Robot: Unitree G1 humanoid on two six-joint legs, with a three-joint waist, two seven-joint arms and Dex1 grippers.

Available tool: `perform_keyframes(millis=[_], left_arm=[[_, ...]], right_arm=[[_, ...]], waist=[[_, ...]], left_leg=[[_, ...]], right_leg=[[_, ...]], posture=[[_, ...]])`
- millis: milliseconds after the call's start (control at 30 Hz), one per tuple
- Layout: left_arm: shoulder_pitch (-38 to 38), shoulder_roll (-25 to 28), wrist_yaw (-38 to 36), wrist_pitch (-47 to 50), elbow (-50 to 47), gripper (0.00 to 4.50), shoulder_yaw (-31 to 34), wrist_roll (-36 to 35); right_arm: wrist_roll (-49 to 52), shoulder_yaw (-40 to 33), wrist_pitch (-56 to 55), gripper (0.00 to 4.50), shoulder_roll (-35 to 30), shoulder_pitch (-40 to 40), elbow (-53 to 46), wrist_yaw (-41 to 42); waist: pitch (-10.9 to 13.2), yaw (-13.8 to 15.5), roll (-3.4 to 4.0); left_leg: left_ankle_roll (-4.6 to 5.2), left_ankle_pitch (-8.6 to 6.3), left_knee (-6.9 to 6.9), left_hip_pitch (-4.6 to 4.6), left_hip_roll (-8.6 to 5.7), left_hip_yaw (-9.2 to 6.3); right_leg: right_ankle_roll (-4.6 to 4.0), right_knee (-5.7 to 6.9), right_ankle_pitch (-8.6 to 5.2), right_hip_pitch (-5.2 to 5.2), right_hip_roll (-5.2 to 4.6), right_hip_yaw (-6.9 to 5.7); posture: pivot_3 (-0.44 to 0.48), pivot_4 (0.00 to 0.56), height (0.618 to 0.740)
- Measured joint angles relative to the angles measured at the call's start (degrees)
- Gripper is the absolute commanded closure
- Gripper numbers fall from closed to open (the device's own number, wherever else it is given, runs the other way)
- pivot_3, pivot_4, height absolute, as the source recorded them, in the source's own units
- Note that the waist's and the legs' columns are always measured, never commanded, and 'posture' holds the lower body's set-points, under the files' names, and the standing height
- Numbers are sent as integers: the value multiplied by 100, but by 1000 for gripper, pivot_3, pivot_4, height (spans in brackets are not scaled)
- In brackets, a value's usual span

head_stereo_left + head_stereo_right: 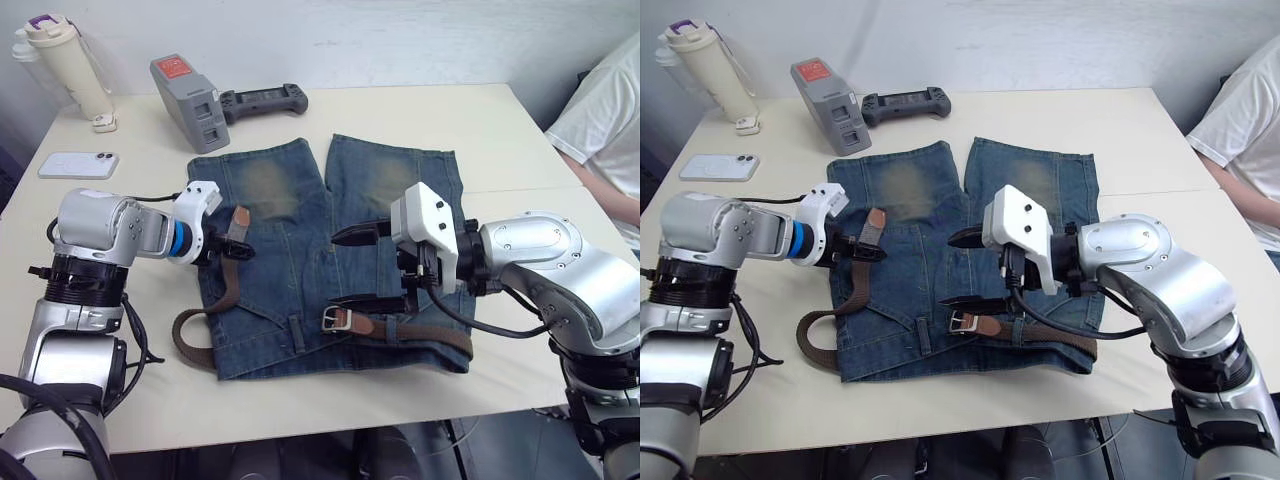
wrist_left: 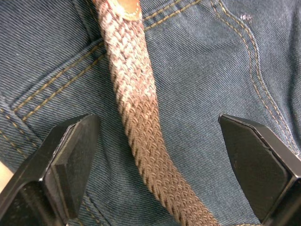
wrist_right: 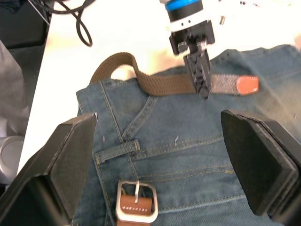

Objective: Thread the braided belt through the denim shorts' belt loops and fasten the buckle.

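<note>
The denim shorts point(image 1: 290, 260) lie flat on the table, waistband toward the front edge. The braided belt point(image 1: 226, 285) runs along the waistband from the right, and its silver buckle point(image 1: 335, 319) rests near the middle. At the left the belt bulges off the shorts, then runs up over the left leg to its tan tip point(image 1: 240, 222). My left gripper point(image 1: 232, 250) is open, with the woven belt point(image 2: 141, 136) lying between its fingers. My right gripper point(image 1: 358, 268) hovers open over the shorts, just above the buckle point(image 3: 136, 201). One belt loop point(image 3: 117, 151) sits left of the buckle.
On the far left of the table point(image 1: 450, 130) are a white phone point(image 1: 78, 164) and a cream bottle point(image 1: 65, 65). A grey device point(image 1: 190, 100) and a black controller point(image 1: 262, 100) lie beyond the shorts. A person in a white shirt point(image 1: 600, 120) sits at the right edge.
</note>
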Motion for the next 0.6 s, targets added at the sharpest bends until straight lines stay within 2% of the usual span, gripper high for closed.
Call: perform_keyframes(millis=[100, 333, 367, 600], left_arm=[[-66, -38, -77, -56, 111, 1239, -74, 111], [-293, -85, -93, -18, 421, 4234, 228, 190], [-335, -87, -92, -3, 425, 4479, 311, 193], [-431, -115, -68, 29, 403, 4479, 752, 198]], right_arm=[[0, 0, 47, 0, -59, 1, -77, -113], [0, -2, 44, 0, -129, 109, -202, -215], [0, -2, 39, 0, -131, 117, -202, -218], [-51, 41, -16, 0, -200, -3, -25, -128]], waist=[[0, 5, 0], [0, 6, -1], [0, 5, -1], [1, -16, -1]], left_leg=[[0, 0, 1, 0, 0, 0], [0, 0, 2, -2, 0, 0], [0, 0, 1, -2, 0, 0], [0, 0, 0, -1, 1, 0]], right_leg=[[0, 0, 0, 0, 0, 0], [0, 0, 0, 0, 0, 0], [0, 0, 0, 0, 0, 0], [0, 2, 0, -1, 0, 0]], posture=[[0, 150, 740], [0, 150, 740], [0, 150, 740], [0, 150, 740]])
